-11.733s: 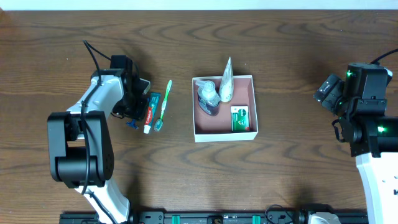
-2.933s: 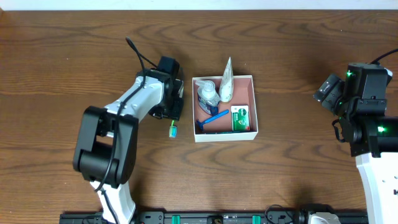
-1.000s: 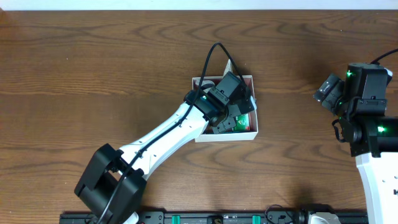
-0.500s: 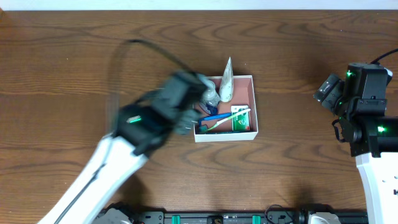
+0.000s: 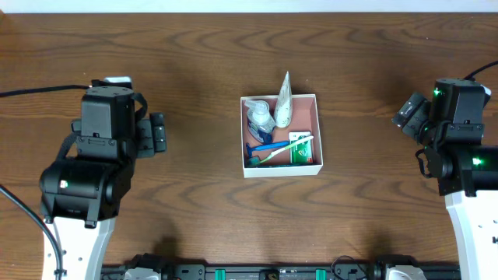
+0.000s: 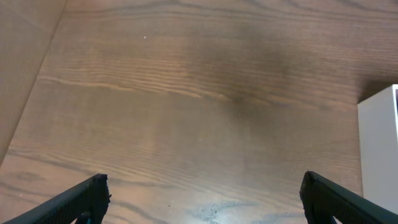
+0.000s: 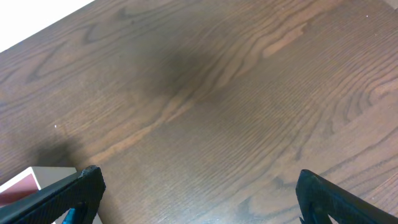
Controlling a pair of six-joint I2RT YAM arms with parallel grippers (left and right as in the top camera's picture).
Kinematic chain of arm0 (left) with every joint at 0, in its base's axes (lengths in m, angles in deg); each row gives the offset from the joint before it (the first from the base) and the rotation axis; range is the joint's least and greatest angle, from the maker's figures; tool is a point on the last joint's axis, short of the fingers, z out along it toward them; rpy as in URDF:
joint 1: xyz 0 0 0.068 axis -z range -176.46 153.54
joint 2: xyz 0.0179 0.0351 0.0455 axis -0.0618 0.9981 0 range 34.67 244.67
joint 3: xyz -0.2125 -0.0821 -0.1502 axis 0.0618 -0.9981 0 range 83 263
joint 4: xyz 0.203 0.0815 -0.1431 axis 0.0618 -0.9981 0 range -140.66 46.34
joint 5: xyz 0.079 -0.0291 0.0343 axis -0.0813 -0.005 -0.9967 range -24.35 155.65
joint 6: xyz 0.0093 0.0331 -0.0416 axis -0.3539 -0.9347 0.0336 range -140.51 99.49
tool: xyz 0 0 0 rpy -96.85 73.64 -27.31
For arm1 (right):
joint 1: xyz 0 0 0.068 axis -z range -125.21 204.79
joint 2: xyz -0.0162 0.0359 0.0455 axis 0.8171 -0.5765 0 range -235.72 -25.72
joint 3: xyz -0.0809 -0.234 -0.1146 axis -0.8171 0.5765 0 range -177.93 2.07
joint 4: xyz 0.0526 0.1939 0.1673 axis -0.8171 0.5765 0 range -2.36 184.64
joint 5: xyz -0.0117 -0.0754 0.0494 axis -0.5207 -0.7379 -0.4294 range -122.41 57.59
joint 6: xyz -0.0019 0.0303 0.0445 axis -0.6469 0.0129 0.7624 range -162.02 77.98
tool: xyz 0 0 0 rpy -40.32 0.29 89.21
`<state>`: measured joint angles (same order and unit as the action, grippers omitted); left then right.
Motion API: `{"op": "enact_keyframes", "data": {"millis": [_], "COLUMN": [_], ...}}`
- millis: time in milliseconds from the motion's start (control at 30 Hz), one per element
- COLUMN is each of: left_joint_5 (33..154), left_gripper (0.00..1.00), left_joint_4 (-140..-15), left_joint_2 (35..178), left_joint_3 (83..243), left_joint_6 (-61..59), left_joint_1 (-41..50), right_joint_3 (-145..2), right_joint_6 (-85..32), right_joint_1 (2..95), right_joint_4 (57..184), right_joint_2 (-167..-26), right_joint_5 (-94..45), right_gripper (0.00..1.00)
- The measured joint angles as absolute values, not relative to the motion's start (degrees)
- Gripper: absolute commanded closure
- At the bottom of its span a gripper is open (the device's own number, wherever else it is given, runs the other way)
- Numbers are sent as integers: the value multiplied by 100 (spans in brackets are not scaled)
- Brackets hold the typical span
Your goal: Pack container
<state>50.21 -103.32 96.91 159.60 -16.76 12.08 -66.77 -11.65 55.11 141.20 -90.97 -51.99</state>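
Dark wood-grain table (image 5: 194,70). White strip (image 5: 233,5) along its far edge, black rail (image 5: 257,273) with green clips along the near edge. Inside the container (image 5: 280,170): clear bottle (image 5: 260,119) in the far-left corner, white tube (image 5: 283,103) just beside it, tip poking past the far wall. Blue razor (image 5: 267,146) and green-white toothbrush (image 5: 284,150) lie diagonally across the near half. The toothbrush overlaps a green box (image 5: 303,154) at near right.

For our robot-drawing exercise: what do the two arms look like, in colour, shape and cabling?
The left arm and right arm each pair boxy black joint housings with smooth white shells and small green lights. A thin black cable trails from the left arm. The fingers are black, flat-sided bars.
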Motion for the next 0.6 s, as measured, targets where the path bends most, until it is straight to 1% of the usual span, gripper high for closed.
{"op": "enact_keyframes", "data": {"millis": [600], "left_joint_5": [5023], "left_gripper": [2], "left_joint_4": [-10305], "left_joint_2": [9844], "left_joint_3": [15960], "left_joint_6": [-1600], "left_joint_1": [1188], "right_joint_3": [-6666], "right_joint_6": [-1168], "right_joint_1": [5511], "right_joint_4": [14127], "right_joint_2": [-8918], "right_joint_5": [-5199], "right_gripper": [1]}}
